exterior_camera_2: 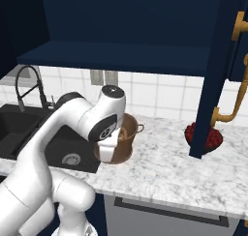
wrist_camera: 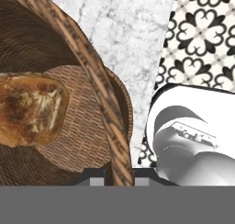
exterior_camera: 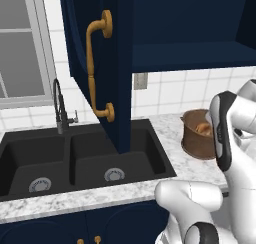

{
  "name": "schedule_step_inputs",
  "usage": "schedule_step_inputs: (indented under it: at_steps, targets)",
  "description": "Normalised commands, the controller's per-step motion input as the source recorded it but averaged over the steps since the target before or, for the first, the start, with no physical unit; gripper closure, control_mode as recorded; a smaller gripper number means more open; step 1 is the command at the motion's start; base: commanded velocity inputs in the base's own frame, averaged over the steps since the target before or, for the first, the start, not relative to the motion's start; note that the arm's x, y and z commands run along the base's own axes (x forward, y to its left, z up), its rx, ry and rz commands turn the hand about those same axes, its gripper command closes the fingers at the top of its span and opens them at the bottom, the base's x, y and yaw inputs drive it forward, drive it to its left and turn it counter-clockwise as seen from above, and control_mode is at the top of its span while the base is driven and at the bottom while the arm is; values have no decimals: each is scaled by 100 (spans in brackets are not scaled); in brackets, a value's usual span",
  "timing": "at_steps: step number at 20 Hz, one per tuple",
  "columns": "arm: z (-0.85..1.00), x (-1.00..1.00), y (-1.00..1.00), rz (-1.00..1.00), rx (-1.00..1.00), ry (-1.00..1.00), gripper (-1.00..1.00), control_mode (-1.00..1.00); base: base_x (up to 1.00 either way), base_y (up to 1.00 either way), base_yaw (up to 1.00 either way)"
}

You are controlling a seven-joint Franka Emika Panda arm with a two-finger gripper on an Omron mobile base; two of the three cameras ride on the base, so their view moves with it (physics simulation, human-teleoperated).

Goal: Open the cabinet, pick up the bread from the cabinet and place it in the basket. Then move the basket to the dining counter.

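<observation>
- We see the bread point(wrist_camera: 30, 109) already lying in the basket point(wrist_camera: 87, 140), at the left of the hand view; the cabinet point(exterior_camera: 100, 63) hangs open, so what remains, we judge, is carrying the basket to the dining counter.
- Our fingers point(wrist_camera: 118, 178) sit at the bottom edge, nearly closed, straddling the basket's rim, seemingly pinching its wall for the lift.
- The basket stands on the marbled surface point(exterior_camera_2: 164, 172), centre-left in the right base view, just right of the sink point(exterior_camera: 75, 158).
- A bowl of red fruit point(exterior_camera_2: 203, 136) sits at right, well apart.
- The open door's edge hangs over the sink; we judge it could snag a high swing.
</observation>
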Motion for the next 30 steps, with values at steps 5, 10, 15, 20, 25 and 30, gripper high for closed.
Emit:
schedule_step_inputs:
  at_steps: [5,10,15,20,25,30]
  targets:
    - [51,-53,60,7,0,-12,100,-100,0,0,0]
    - [31,-48,57,9,0,-11,100,-100,0,0,0]
    - [3,-12,4,2,0,-1,100,100,-51,34,8]
    - [0,0,0,0,0,0,100,100,-99,13,20]
    - [0,0,0,0,0,0,100,100,-100,0,30]
    - [0,0,0,0,0,0,100,100,-39,12,68]
